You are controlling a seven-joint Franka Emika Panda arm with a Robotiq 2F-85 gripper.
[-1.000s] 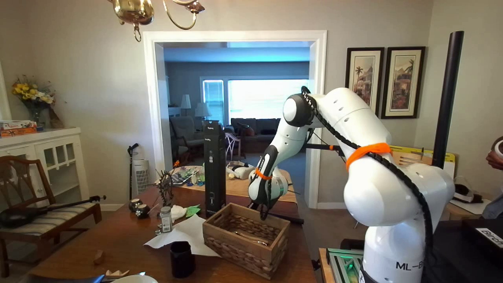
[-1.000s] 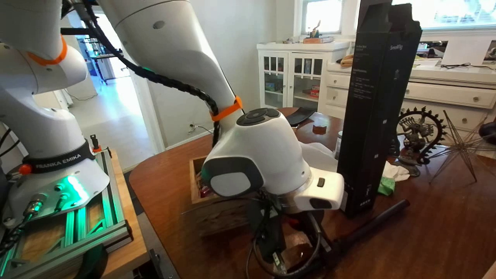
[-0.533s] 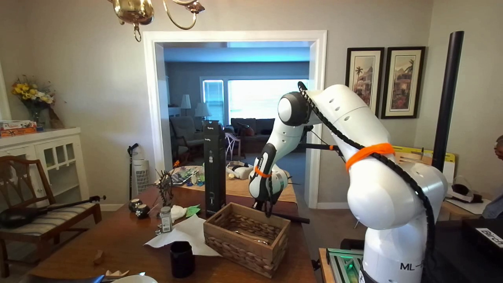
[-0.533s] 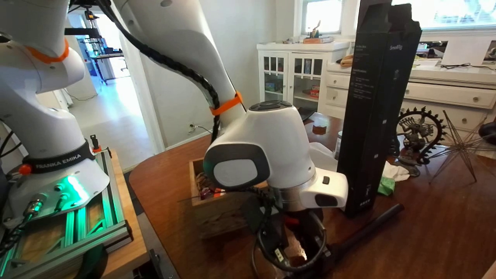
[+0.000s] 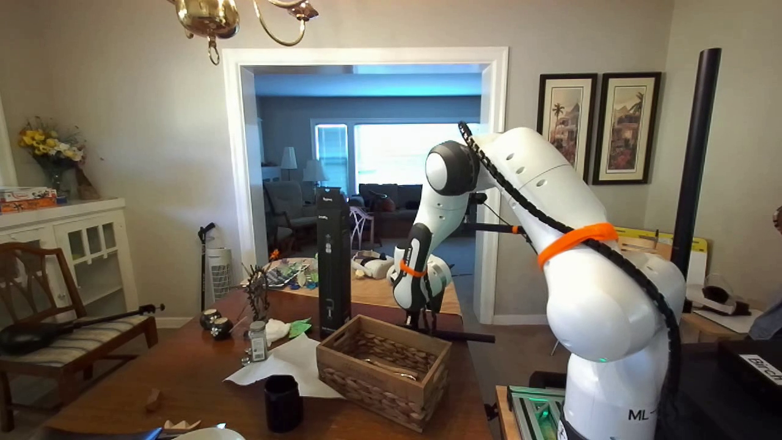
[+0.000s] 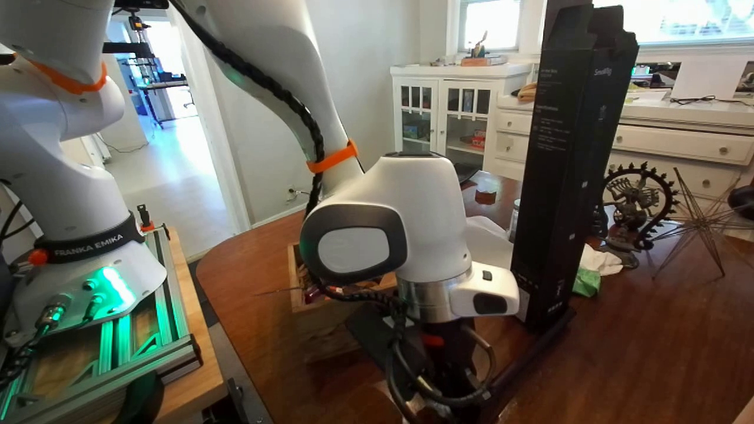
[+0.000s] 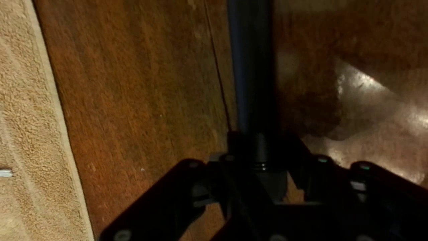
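1. The gripper (image 7: 262, 147), at the bottom of the wrist view, grasps a black pole (image 7: 252, 67), its 2 fingers set on either side. The hold covers only a short stretch of a long, smooth-looking thing, so a knock on the far end could make it twist or slip.
2. The pole runs from the fingers to the top of the wrist view, on or just over the table (image 7: 140, 83); I cannot tell whether they touch. If they do, sideways travel could scrape the wood.
3. The looped cable (image 6: 493, 358) hangs beside the gripper, at the lower middle of an exterior view. It could snag on the pole if the gripper turns.
4. The tall black box (image 6: 574, 176), right of centre in that frame, stands with its foot just beside the pole's upper end; contact is unclear. Narrow and upright, it looks easy to tip if the pole sweeps into it.
5. The wooden basket (image 5: 372, 385), lower middle of an exterior view, sits near the gripper; a low swing toward it could bump its rim.
6. Farther off, the metal statue (image 6: 633, 200) and the wire ornament (image 6: 701, 222), at the right of an exterior view, could be struck if the box falls that way.
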